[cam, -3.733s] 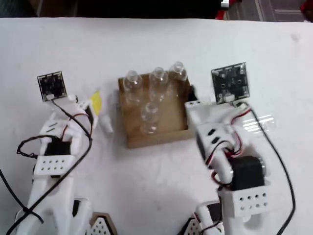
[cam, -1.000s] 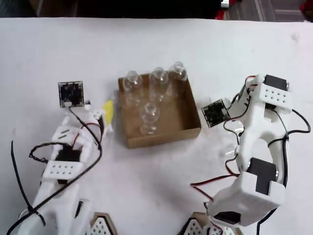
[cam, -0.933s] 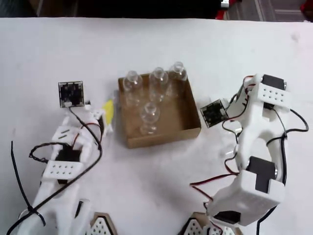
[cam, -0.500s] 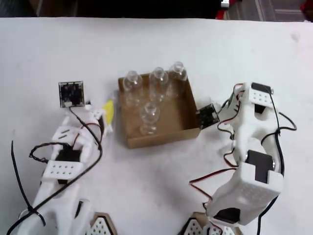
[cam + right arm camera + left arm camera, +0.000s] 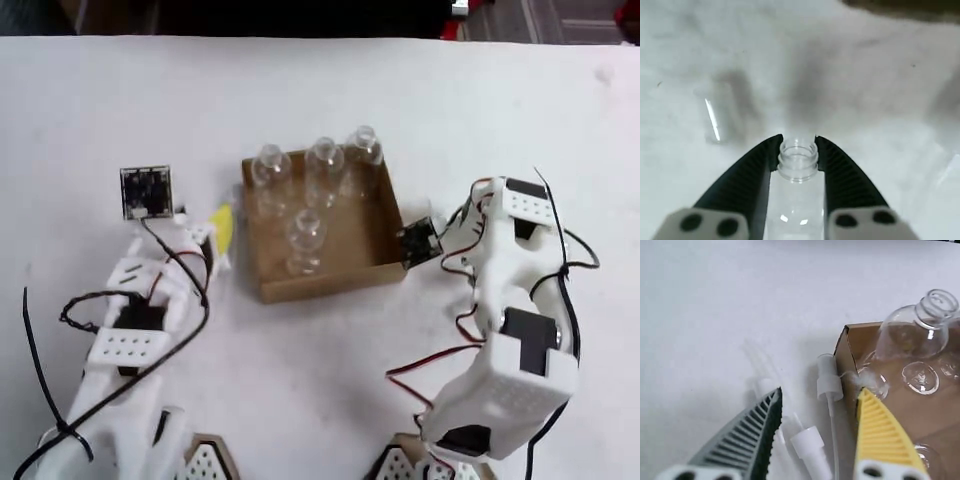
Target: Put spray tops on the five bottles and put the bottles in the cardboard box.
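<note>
- Cardboard box (image 5: 322, 283) sits mid-way across the bench (image 5: 320, 90) in the high view. Four clear bottles (image 5: 307, 238) stand upright inside with bare necks, three along the far wall and one nearer the front.
- Left hand (image 5: 210, 238) lies just beside the box's left wall. Right arm (image 5: 510, 265) is folded down close to its right wall.
- Left wrist view: the left hand is spread wide, its grey and yellow fingers either side of two white spray tops (image 5: 829, 384) lying on the bench by the box corner.
- Tops look feather-light, hard plastic with a thin, bendy dip tube. Best taken by the stout collar, never the tube.
- Right wrist view: right hand (image 5: 798, 146) is closed on the fifth bottle (image 5: 795, 200), fingers flanking its body and open threaded neck.
- Thin clear plastic is probably light and slick, and the body is likely to squash. The neck is likely the stiffest hold.
</note>
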You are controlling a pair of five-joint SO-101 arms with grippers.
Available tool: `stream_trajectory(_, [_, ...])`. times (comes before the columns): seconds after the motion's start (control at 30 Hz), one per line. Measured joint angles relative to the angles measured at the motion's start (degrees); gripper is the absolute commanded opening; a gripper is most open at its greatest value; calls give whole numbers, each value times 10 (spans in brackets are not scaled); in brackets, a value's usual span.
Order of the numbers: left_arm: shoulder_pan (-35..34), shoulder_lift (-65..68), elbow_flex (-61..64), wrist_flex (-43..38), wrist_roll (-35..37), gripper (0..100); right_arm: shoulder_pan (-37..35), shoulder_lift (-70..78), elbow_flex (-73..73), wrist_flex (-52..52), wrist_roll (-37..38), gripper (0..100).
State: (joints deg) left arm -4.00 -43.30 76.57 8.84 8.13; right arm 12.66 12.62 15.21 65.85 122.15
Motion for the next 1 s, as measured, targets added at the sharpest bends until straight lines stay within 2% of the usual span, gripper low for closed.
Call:
stream_trajectory(0.1, [0,0,0,0,0,226,-5,-34,0,1,-18,24])
stream_trajectory(0.23, [0,0,0,0,-1,226,-34,-107,0,1,-80,24])
stream_trajectory(0.47, [0,0,0,0,-1,226,-139,-255,0,36,-273,24])
stream_trajectory(0.73, [0,0,0,0,-1,226,-238,-411,1,48,-566,28])
stream_trajectory(0.83, [0,0,0,0,-1,226,-268,-441,1,43,-718,28])
stream_trajectory(1.0, [0,0,0,0,-1,226,-258,-480,10,-18,-999,23])
